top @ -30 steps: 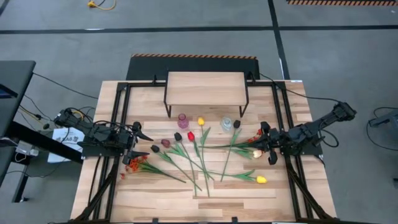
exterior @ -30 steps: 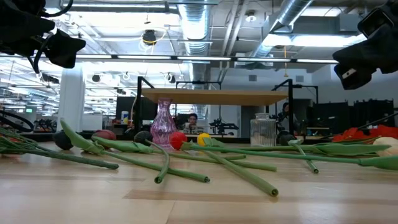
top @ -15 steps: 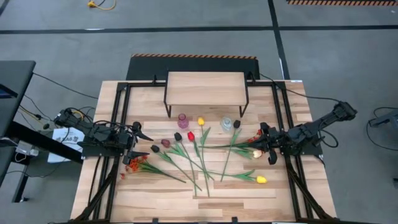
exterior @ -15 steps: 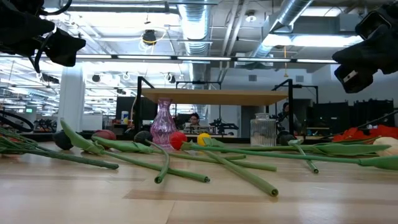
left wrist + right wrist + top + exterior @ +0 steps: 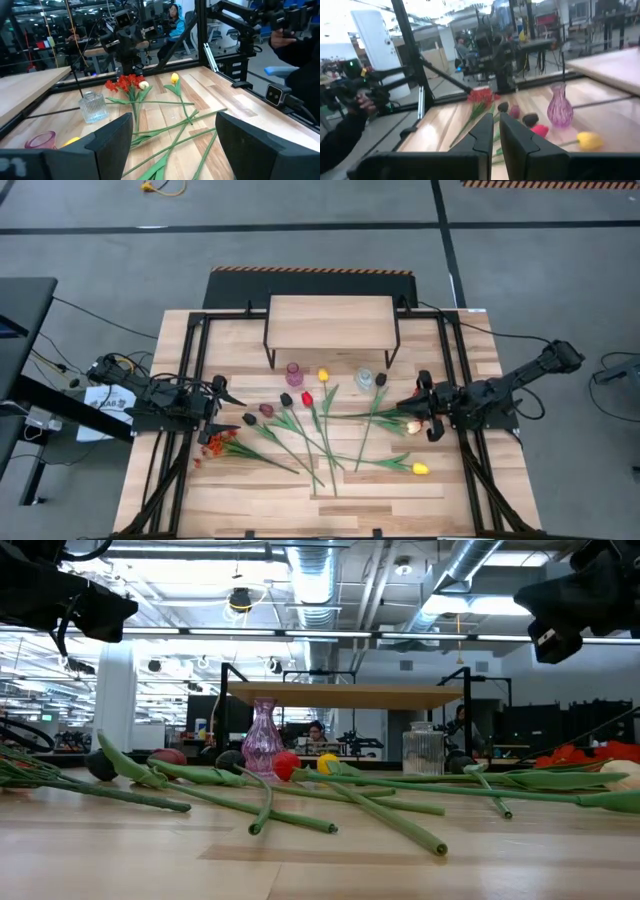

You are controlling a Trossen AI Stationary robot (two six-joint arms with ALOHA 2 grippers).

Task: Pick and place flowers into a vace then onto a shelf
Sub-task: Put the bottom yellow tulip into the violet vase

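The flowers lie flat and scattered on the table between the arms: yellow tulips [image 5: 323,374] [image 5: 420,468], a red one [image 5: 307,398], dark maroon heads [image 5: 266,410], a cream head [image 5: 413,426], and orange-red sprays [image 5: 215,445] [image 5: 415,395]. A pink vase [image 5: 294,373] and a clear glass vase [image 5: 365,380] stand upright in front of the shelf [image 5: 331,322]. My left gripper [image 5: 226,411] [image 5: 174,120] is open, hovering at the table's left beside one spray. My right gripper [image 5: 420,409] [image 5: 496,122] is shut, held high [image 5: 570,600] over the cream head and the other spray.
Black frame rails [image 5: 190,380] [image 5: 458,370] run along both sides of the table. The shelf stands on thin black legs at the far edge. The near part of the tabletop [image 5: 330,505] is bare wood. A person's hand [image 5: 360,105] holds a device beyond the table's side.
My right gripper has moved a little toward the table's left, over the flowers, and has risen slightly in the low view. The flowers, the vases and the left arm have stayed where they were.
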